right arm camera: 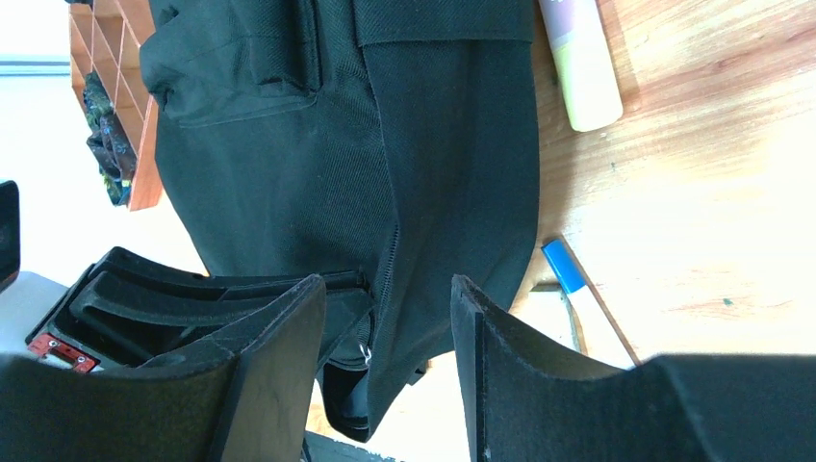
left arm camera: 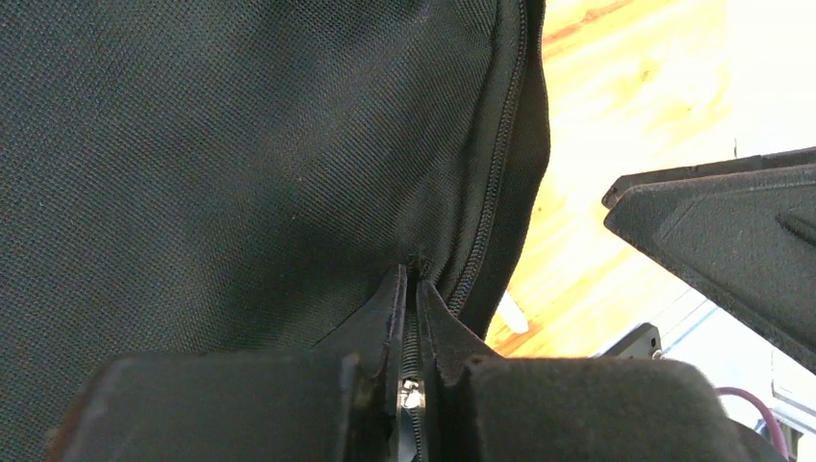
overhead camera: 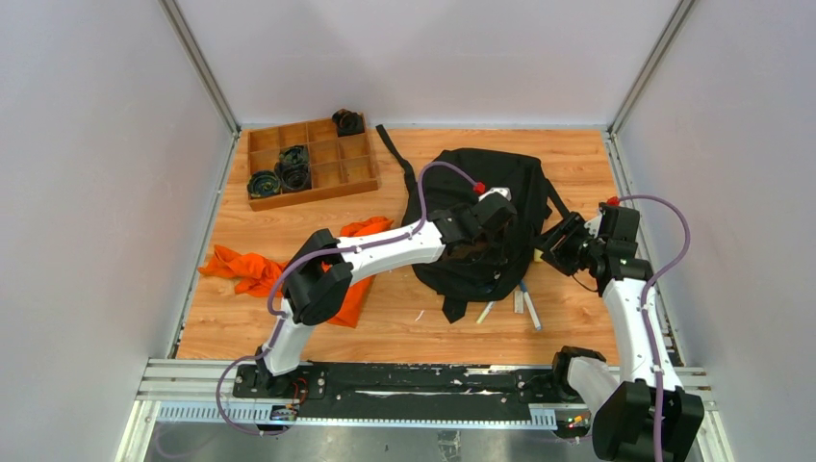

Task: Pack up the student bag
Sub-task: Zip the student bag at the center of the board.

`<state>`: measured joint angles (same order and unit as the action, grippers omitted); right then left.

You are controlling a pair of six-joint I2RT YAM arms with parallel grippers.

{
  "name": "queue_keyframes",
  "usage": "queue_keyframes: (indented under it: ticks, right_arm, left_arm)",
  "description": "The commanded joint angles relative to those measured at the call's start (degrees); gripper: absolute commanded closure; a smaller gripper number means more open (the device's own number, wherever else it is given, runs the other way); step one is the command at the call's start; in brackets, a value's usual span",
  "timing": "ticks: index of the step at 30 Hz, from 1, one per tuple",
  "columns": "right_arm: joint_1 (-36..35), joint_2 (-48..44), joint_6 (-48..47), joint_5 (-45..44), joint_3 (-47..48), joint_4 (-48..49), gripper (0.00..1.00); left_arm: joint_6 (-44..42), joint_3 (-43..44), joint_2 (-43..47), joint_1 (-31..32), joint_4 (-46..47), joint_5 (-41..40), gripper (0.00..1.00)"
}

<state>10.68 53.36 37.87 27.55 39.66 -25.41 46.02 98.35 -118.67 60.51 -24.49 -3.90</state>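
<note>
The black student bag (overhead camera: 481, 207) lies on the wooden table, straps toward the back and front. My left gripper (overhead camera: 496, 214) rests on top of the bag. In the left wrist view it (left arm camera: 412, 279) is shut on the bag's zipper, and the small metal pull (left arm camera: 411, 393) shows between the fingers. My right gripper (overhead camera: 556, 243) is open at the bag's right edge. In the right wrist view it (right arm camera: 387, 287) straddles the bag's fabric (right arm camera: 443, 173) without touching it. Pens (overhead camera: 524, 303) lie on the table by the bag's front right.
A wooden divided tray (overhead camera: 310, 164) with dark coiled items stands at the back left. An orange cloth (overhead camera: 260, 269) lies left of the bag under the left arm. A yellow marker (right arm camera: 582, 63) lies right of the bag, and a blue-capped pen (right arm camera: 577, 289) lies at its front right. Walls close the sides.
</note>
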Motion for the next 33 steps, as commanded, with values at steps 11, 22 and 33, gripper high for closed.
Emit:
queue_keyframes:
  ticks: [11, 22, 33]
  right_arm:
    - [-2.27, 1.91, 0.1, 6.28, -2.61, 1.55, 0.44]
    - [-6.95, 7.07, 2.56, 5.84, -4.37, 7.0, 0.68]
    - [-6.48, 8.94, 0.54, 1.15, -1.76, 3.76, 1.0]
  left_arm:
    - [-2.29, -5.94, 8.27, 0.16, 3.14, -0.67, 1.0]
    - [-5.96, -9.44, 11.98, 0.2, 3.8, 3.55, 1.0]
    - [-15.35, -16.04, 19.54, 0.29, 3.53, 1.26, 1.0]
